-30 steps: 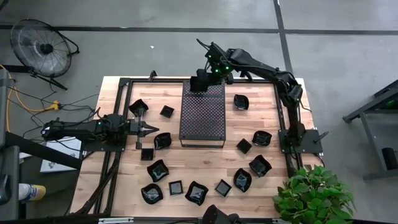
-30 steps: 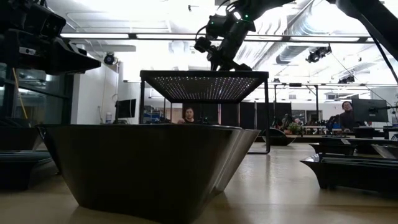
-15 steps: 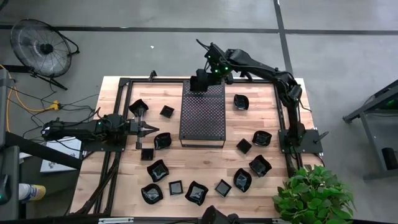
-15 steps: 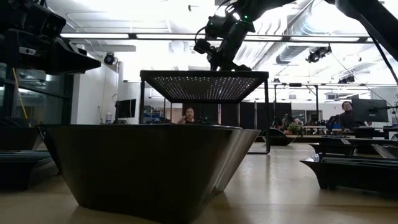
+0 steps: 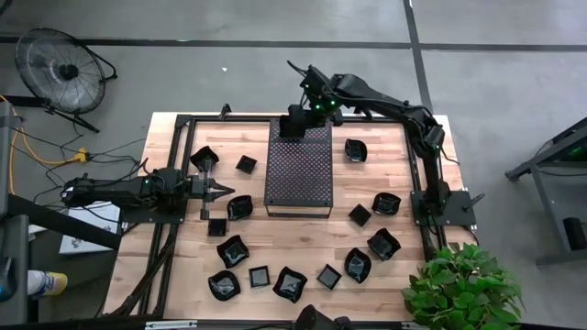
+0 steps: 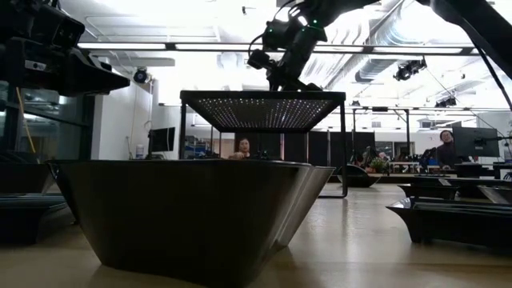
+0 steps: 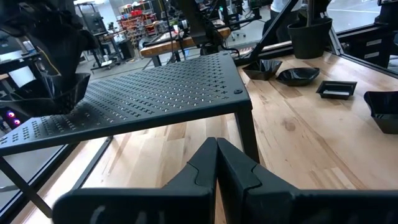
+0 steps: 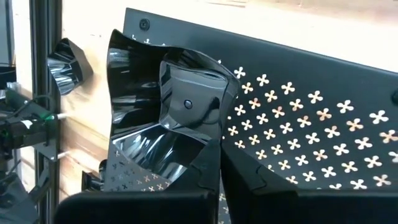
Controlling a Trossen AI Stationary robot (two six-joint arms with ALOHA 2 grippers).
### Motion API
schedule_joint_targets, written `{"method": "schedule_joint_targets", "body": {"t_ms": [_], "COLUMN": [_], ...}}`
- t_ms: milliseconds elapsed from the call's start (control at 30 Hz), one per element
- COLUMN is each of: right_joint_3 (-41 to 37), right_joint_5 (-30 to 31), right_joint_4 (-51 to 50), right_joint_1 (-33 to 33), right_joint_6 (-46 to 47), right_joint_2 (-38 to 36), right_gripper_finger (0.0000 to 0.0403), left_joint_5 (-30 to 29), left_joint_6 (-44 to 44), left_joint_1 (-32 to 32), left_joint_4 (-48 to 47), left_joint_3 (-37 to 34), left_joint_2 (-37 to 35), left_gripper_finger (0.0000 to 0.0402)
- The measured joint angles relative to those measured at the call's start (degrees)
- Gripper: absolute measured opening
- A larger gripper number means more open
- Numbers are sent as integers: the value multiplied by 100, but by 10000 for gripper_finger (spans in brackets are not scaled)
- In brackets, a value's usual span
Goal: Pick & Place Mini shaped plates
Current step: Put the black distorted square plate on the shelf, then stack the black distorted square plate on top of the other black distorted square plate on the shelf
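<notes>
Nearest you, a mini shaped plate fills the foreground of the low view, and more mini shaped plates lie scattered along the table's near edge and on both sides of the perforated tray. Your left gripper hovers on the left, jaws together on nothing, its tip pointing at the tray. At the tray's far end, your right gripper has its jaws clamped on a glossy wavy-edged plate, over the tray's far corner.
</notes>
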Motion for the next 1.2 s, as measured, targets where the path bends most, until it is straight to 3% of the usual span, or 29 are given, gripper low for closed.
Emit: {"method": "schedule_joint_targets", "body": {"t_ms": [600, 833, 1000, 1200], "right_joint_3": [0, 0, 0, 0], "right_joint_5": [-26, -470, -588, -541], "right_joint_4": [0, -88, -587, -1406], "right_joint_1": [4, -13, -41, -105], "right_joint_6": [-84, -352, -723, -1053], "right_joint_2": [0, -2, -46, -321], "right_gripper_finger": [34, 71, 101, 108], "left_joint_5": [0, 0, 0, 0], "left_joint_6": [1, 1, 1, 1], "left_joint_1": [-1, -1, 0, -1], "left_joint_4": [0, 0, 0, 0], "left_joint_3": [0, 0, 0, 0], "left_joint_2": [0, -1, -1, 1], "left_gripper_finger": [1, 1, 1, 1]}}
